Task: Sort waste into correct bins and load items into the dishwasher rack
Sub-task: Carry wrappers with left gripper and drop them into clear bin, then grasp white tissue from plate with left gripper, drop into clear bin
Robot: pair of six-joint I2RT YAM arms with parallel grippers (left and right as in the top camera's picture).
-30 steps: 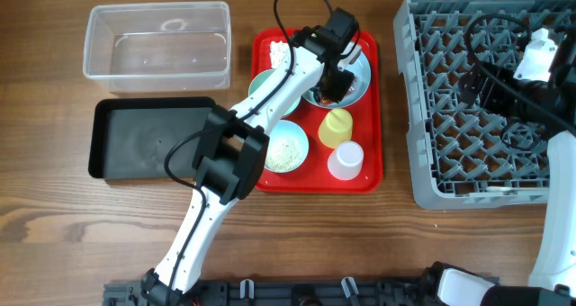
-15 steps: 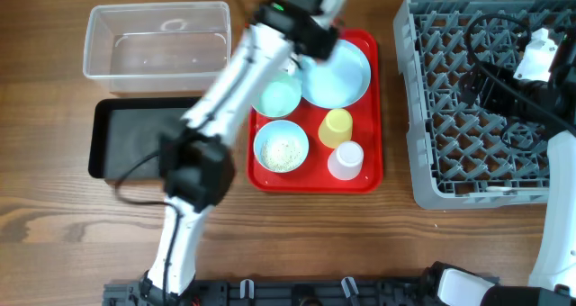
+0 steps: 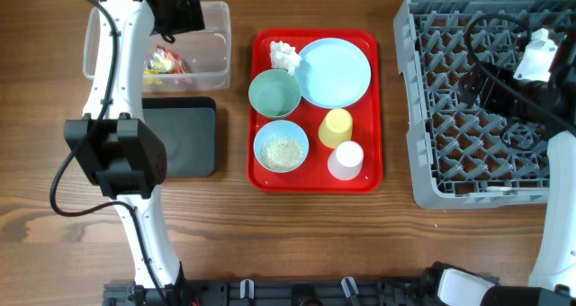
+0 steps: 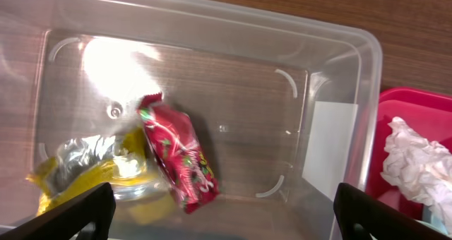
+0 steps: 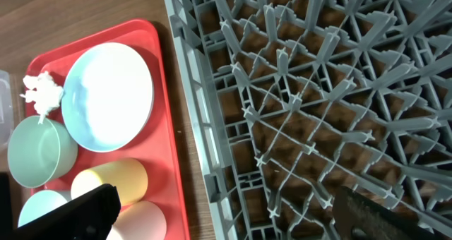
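Note:
My left gripper (image 3: 184,18) (image 4: 226,222) hangs open over the clear bin (image 3: 211,45) (image 4: 332,92), nothing between its fingers. Below it, a red wrapper (image 4: 176,155) and a yellow wrapper (image 4: 85,173) lie loose on the bin floor, the pair (image 3: 162,63) also showing from overhead. The black bin (image 3: 184,139) sits just in front, partly behind my arm. On the red tray (image 3: 364,175) are a white tissue (image 3: 285,54), the light blue plate (image 3: 335,72), a mint bowl (image 3: 274,93), a blue bowl with rice grains (image 3: 282,148), a yellow cup (image 3: 337,128) and a pink cup (image 3: 345,160). My right gripper (image 3: 481,85) (image 5: 233,215) hovers open above the grey dishwasher rack (image 3: 450,162) (image 5: 318,92).
The left wrist view catches the tissue (image 4: 420,162) on the red tray's corner (image 4: 395,106) right of the tub wall. The right wrist view shows the plate (image 5: 107,95), mint bowl (image 5: 39,152) and both cups (image 5: 113,180) left of the rack's edge.
My left arm swung from the plate on the red tray to above the clear bin. Its gripper opened and the wrappers now lie in the bin. The right arm has not moved.

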